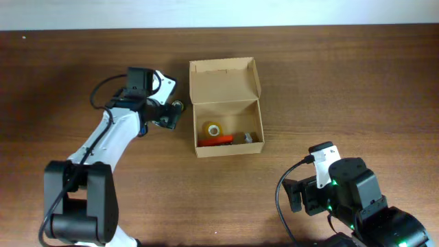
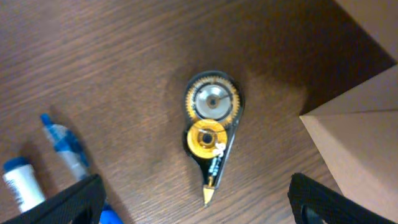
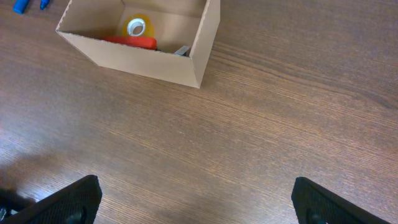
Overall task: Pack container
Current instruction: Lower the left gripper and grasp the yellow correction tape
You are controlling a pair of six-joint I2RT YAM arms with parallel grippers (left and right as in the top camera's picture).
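The tan cardboard container (image 1: 226,147) stands open at mid-table with its flap lid folded back. Inside lie a yellow tape roll (image 1: 213,129), a red item (image 1: 215,140) and a small dark piece. The container also shows in the right wrist view (image 3: 155,59) and its corner in the left wrist view (image 2: 360,143). A correction tape dispenser (image 2: 211,134) with clear black casing and yellow gears lies on the table just left of the container. My left gripper (image 2: 196,205) is open, right over the dispenser, fingers either side of its tip. My right gripper (image 3: 196,199) is open and empty, near the front right.
Blue and white pens (image 2: 37,168) lie on the table left of the dispenser, partly under my left finger; they also show in the right wrist view (image 3: 28,5). The brown wooden table (image 1: 329,89) ends at a pale back edge.
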